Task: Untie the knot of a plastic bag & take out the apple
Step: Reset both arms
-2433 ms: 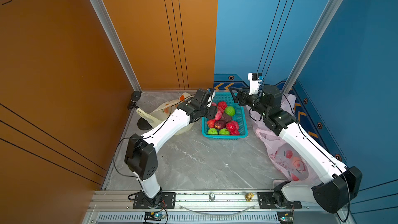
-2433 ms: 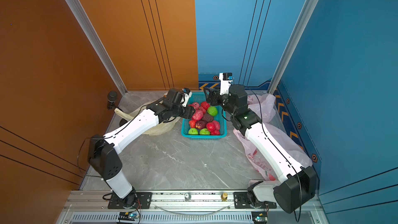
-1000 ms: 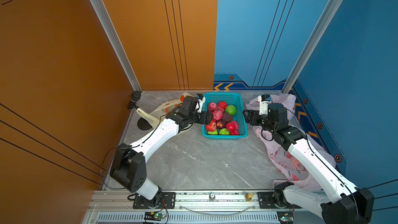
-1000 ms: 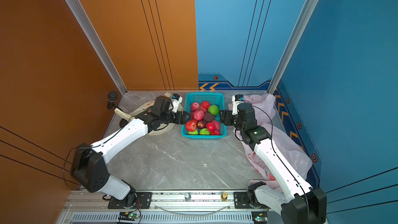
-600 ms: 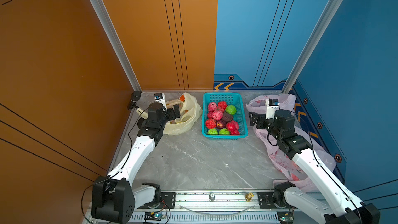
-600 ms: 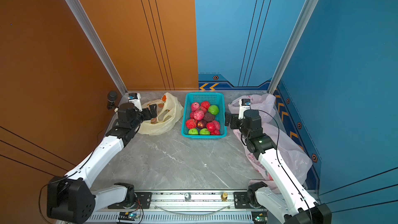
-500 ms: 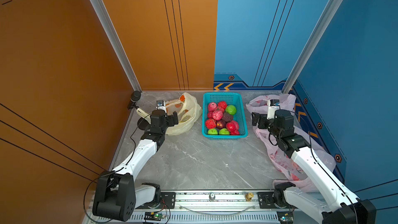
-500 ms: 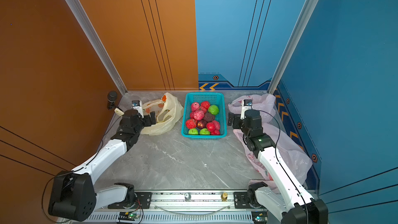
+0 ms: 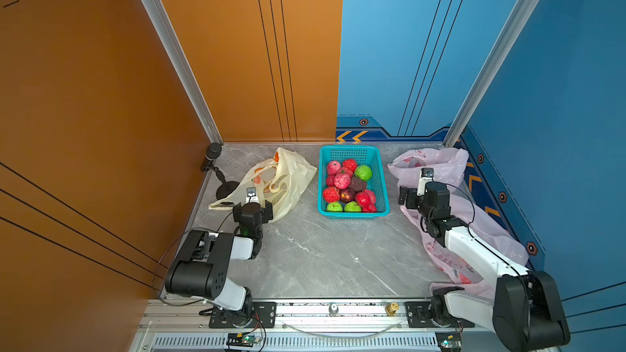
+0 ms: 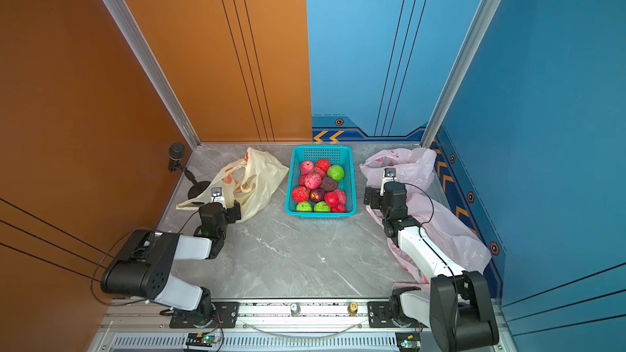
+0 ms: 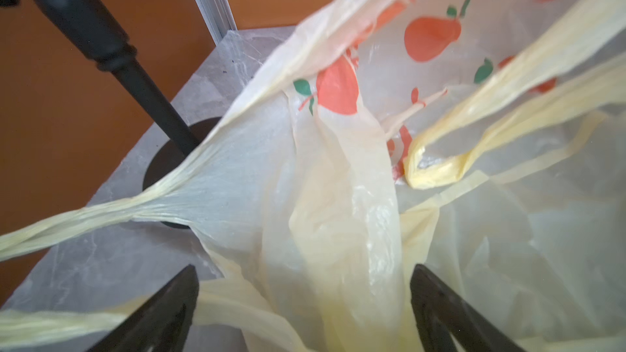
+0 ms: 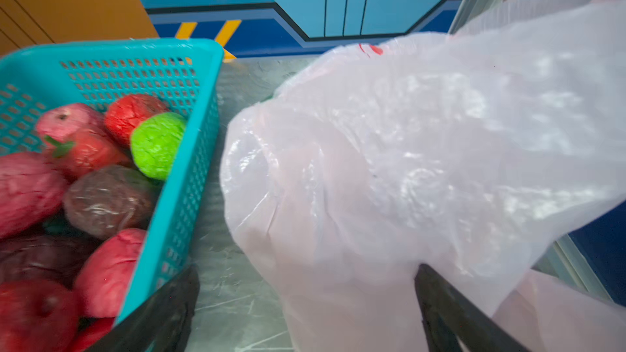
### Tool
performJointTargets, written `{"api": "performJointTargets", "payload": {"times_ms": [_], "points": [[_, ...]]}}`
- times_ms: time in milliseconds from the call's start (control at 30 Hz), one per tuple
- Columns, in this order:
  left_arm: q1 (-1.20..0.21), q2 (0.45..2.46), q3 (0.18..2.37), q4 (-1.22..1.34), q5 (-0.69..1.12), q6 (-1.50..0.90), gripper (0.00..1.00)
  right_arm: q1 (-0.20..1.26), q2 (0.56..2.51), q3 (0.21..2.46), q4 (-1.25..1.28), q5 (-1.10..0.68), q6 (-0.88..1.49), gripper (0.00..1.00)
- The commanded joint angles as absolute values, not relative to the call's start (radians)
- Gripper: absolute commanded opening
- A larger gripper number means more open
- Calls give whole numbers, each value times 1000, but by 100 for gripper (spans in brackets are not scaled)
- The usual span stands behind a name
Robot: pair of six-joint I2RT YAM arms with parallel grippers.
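A pale yellow plastic bag (image 9: 291, 177) (image 10: 262, 177) printed with orange fruit lies slack at the back left. Its handles (image 11: 433, 174) hang loose and apart, and no knot shows in any view. My left gripper (image 9: 253, 206) (image 10: 220, 208) (image 11: 303, 275) stands open at the bag's near edge, with film between the wide-apart jaws but not pinched. Several red, pink, green and dark apples (image 9: 342, 181) (image 12: 155, 143) fill a teal basket (image 9: 349, 148) (image 10: 321, 148) (image 12: 101, 49). My right gripper (image 9: 420, 194) (image 10: 381, 195) (image 12: 306, 275) is open beside a pink bag (image 9: 437, 164) (image 10: 406, 164) (image 12: 406, 164).
A black stand (image 9: 213, 154) (image 11: 101, 28) with a round base rises in the back left corner, close to the yellow bag. More pink plastic (image 9: 481, 231) lies under my right arm along the right wall. Orange and blue walls close in three sides.
Both arms have drawn back from over the basket to their own sides and toward the front. Both grippers have opened wider. The yellow bag now lies spread out beside the basket.
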State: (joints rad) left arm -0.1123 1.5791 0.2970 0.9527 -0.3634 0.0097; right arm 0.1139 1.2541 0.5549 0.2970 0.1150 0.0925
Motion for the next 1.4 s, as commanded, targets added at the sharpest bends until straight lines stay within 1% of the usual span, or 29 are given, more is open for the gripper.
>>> {"api": "performJointTargets", "payload": {"times_ms": [0, 100, 167, 200, 333, 400, 500, 567, 600, 667, 700, 733, 800, 1033, 1133, 1367], "points": [[-143, 1561, 270, 1135, -367, 67, 98, 95, 1332, 512, 569, 140, 46, 100], [-146, 1598, 232, 1265, -364, 77, 98, 100, 1370, 543, 576, 124, 15, 100], [-162, 1623, 195, 1367, -388, 91, 98, 110, 1355, 588, 421, 139, -1, 100], [-169, 1632, 178, 1406, -389, 98, 98, 110, 1353, 582, 404, 153, -5, 100], [-179, 1639, 196, 1390, -402, 114, 98, 79, 1412, 464, 605, 138, 17, 100], [-177, 1626, 202, 1359, -397, 108, 98, 74, 1415, 484, 566, 117, 12, 100], [-166, 1617, 224, 1307, -379, 102, 98, 49, 1473, 434, 741, 62, 1, 100], [-153, 1598, 251, 1234, -360, 90, 98, 21, 1546, 359, 950, 64, 43, 100], [-143, 1592, 275, 1175, -347, 81, 98, 5, 1546, 341, 964, 60, 62, 100], [-103, 1575, 349, 1005, -298, 43, 98, -6, 1531, 383, 860, 52, 72, 100], [-59, 1562, 387, 908, -237, 4, 98, 0, 1543, 386, 876, 60, 69, 100], [-23, 1554, 392, 880, -176, -15, 98, -6, 1537, 391, 850, 50, 72, 100], [-40, 1558, 391, 889, -208, -8, 98, -6, 1535, 391, 852, 51, 71, 100], [-40, 1560, 388, 898, -209, -8, 98, 2, 1534, 393, 844, 66, 65, 100], [-51, 1555, 379, 907, -212, 4, 98, 27, 1531, 390, 848, 112, 49, 100], [-80, 1558, 362, 947, -239, 31, 98, 46, 1530, 385, 854, 147, 38, 100]]}}
